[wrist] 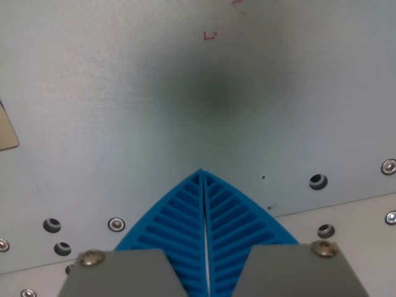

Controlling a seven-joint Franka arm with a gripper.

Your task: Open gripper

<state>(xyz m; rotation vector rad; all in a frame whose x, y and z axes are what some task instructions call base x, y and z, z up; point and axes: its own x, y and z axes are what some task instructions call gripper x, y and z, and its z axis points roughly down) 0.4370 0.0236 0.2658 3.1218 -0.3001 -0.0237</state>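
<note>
Plainly the tool [203, 176], its ribbed blue fingers [176, 216] pressed together with nothing between them, hangs above the bare grey worktop [124, 111], so parting them needs no grip point and should meet no resistance.

Bare table [124, 124] ahead; tan object [7, 131] at left edge.

The gripper [203, 175] points away from the wrist camera, its two blue ribbed fingers [173, 216] pressed together along their length, nothing between them.
</note>
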